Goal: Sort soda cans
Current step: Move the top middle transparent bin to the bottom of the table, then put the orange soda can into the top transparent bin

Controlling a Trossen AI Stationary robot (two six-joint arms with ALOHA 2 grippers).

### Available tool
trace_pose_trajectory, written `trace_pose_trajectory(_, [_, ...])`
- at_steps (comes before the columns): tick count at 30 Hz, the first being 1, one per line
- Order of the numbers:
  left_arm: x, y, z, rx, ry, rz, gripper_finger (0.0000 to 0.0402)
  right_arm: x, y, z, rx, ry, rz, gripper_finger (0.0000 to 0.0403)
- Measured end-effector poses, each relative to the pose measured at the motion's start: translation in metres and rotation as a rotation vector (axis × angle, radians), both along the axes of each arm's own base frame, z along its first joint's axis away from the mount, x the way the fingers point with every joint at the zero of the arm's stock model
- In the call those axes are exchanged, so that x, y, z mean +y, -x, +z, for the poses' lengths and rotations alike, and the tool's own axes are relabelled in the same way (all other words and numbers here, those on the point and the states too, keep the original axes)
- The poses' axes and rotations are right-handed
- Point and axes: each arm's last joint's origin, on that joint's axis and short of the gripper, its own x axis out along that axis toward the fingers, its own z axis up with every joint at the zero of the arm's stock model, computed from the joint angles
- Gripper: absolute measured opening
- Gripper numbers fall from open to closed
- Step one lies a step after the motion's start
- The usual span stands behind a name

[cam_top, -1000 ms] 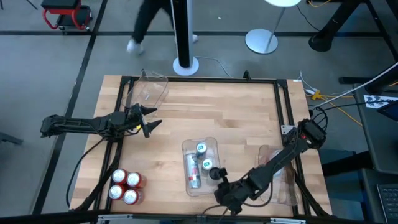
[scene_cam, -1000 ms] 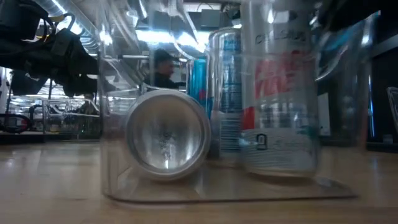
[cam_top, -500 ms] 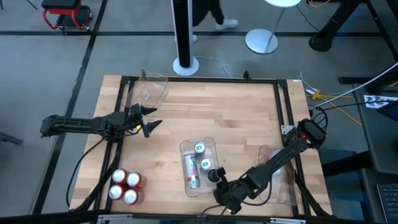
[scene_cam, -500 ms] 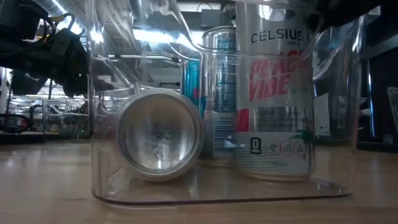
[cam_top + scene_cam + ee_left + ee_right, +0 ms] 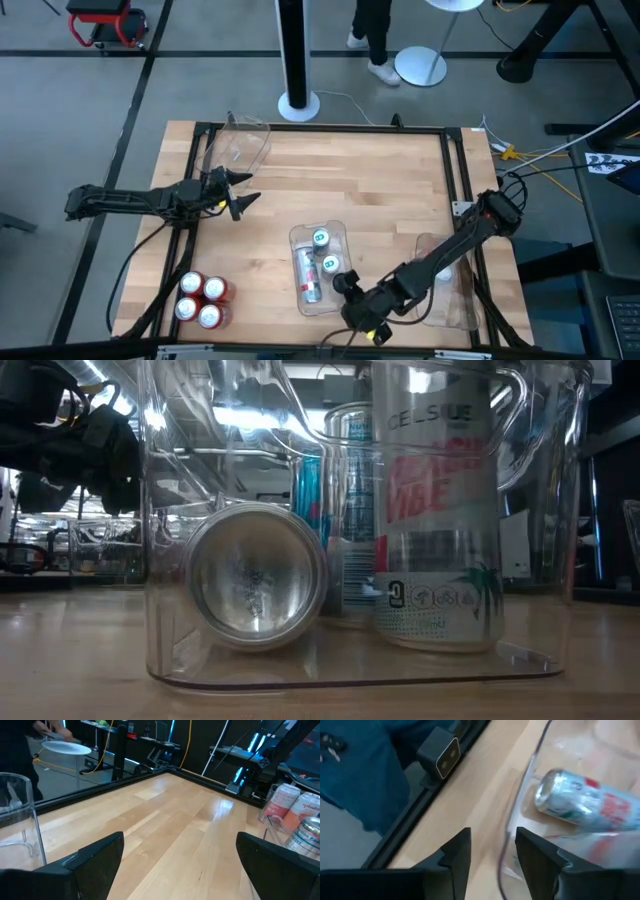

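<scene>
A clear plastic bin sits near the table's near edge. It holds three soda cans. A silver one lies on its side. A white and red one and a teal one stand upright. Several red cans stand at the near left corner. My right gripper is open at the bin's near right corner, a finger on each side of the bin's wall. My left gripper hovers open over the left side. My right gripper straddles the clear bin's wall at its near right corner, one finger inside and one outside, coming slanting from the near right. The wall runs close to one finger. I cannot tell whether it touches. The bin's base rests on the table.
A second clear bin stands at the far left corner, a third lies under my right arm by the right edge. Bare wood stretches across the middle and far right. A person walks past a black pole beyond the table.
The bin with its cans has slid a little to the left, then stopped. The white and red can has turned slightly inside it. My right gripper has risen a little and left the low view. The person has walked rightward beyond the table.
</scene>
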Motion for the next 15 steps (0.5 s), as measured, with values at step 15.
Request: trace_pose_trajectory(15, [0.000, 0.000, 0.007, -0.016, 0.009, 0.000, 0.0375, -0.018, 0.013, 0.068, -0.072, 0.551, -0.025, 0.0154])
